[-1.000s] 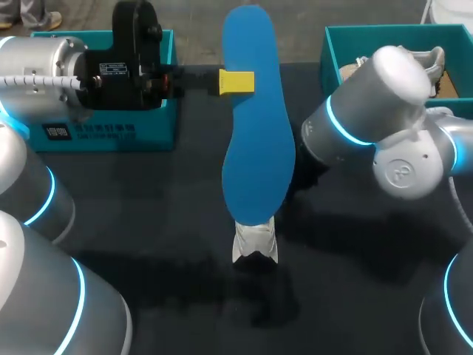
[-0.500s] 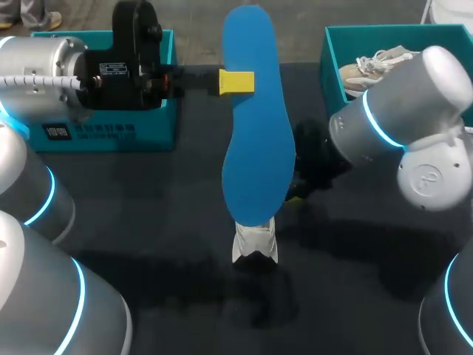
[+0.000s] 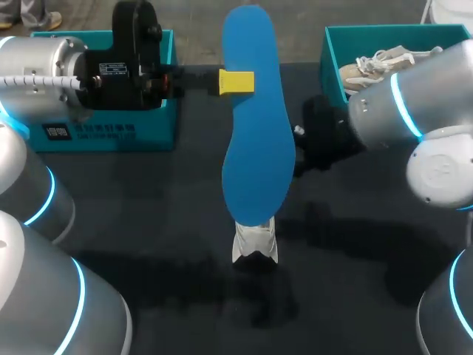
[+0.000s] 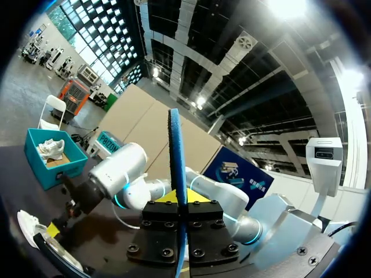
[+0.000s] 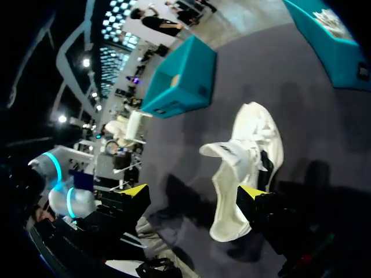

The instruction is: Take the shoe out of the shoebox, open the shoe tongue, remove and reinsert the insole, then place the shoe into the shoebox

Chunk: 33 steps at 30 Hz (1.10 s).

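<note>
Dark matte tabletop [image 3: 148, 200]; teal cardboard shoebox [image 3: 330, 59] at far rt corner w/ a second pale shoe [image 3: 373, 63] inside. L gripper [image 3: 236, 81] is clamped on long blue foam insole [image 3: 255, 140], yellow tips pinching one long edge near its far end. Insole is held up off the table and shows edge-on in L wrist view [image 4: 175, 145]. White fabric sneaker [image 3: 256, 244] lies on the table, mostly hidden under insole from above. R gripper [image 5: 194, 194] is spread wide w/ nothing in it. Sneaker [image 5: 249, 150] sits ahead of it, tongue flipped up, near end just beside one yellow tip, not between the two.

Reads as reinsert stage, approx. midway thru task. To do it well:
- R should pin sneaker at heel/collar first so it can't skid, w/ tongue held back.
- L then tips insole toe-end down, lines it w/ sneaker's long axis and feeds it into the opening at a shallow angle.
- Risk: foam buckles or folds at the toe if pushed straight down.
</note>
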{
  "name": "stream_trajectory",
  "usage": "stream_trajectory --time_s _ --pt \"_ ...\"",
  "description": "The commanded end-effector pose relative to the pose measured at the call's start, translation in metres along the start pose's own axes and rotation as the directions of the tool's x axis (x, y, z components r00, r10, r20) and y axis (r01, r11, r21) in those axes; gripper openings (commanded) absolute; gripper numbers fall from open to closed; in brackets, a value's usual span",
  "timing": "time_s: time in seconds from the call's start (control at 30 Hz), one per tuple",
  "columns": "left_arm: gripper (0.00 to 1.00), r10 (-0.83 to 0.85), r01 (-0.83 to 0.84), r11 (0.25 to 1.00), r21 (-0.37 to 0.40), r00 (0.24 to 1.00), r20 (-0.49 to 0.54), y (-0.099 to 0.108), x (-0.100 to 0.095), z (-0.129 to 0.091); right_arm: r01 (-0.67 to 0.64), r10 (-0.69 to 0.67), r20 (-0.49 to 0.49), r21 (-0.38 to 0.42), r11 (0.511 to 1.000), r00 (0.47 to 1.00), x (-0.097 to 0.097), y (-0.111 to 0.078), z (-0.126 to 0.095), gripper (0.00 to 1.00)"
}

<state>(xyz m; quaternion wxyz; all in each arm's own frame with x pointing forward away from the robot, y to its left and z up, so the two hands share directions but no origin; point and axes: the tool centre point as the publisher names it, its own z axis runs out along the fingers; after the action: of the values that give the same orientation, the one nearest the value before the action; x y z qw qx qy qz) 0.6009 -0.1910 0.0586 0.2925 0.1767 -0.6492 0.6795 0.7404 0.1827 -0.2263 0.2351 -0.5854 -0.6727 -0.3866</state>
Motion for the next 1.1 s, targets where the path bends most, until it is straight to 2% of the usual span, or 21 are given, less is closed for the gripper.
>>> stream_trajectory --time_s 0.03,0.3,0.43,0.53,0.63,1.1 --pt "0.00 0.001 -0.001 1.000 0.001 1.000 -0.001 0.001 -0.001 0.001 0.018 -0.017 -0.154 0.005 1.000 0.988 0.007 -0.004 -0.042 1.00" --pt "0.00 0.001 -0.001 1.000 0.001 1.000 -0.001 0.001 -0.001 0.001 -0.047 0.026 -0.331 -0.057 0.997 0.943 0.030 0.011 -0.080 1.00" --pt "0.00 0.001 -0.001 1.000 0.001 1.000 -0.001 0.001 -0.001 0.001 -0.059 0.026 -0.328 -0.090 0.994 0.944 0.038 0.019 -0.094 1.00" --pt "0.00 0.001 -0.001 1.000 0.001 1.000 -0.001 0.001 -0.001 0.001 -0.098 0.050 -0.371 -0.112 0.989 0.927 0.040 0.025 -0.103 1.00" --pt "0.00 0.001 -0.001 1.000 0.001 1.000 -0.001 0.001 -0.001 0.001 -0.131 0.077 -0.417 -0.102 0.986 0.906 0.044 0.031 -0.106 1.00" --pt "0.00 0.001 -0.001 1.000 0.001 1.000 -0.001 0.001 -0.001 0.001 -0.131 0.077 -0.417 -0.102 0.986 0.906 0.044 0.031 -0.106 1.00"
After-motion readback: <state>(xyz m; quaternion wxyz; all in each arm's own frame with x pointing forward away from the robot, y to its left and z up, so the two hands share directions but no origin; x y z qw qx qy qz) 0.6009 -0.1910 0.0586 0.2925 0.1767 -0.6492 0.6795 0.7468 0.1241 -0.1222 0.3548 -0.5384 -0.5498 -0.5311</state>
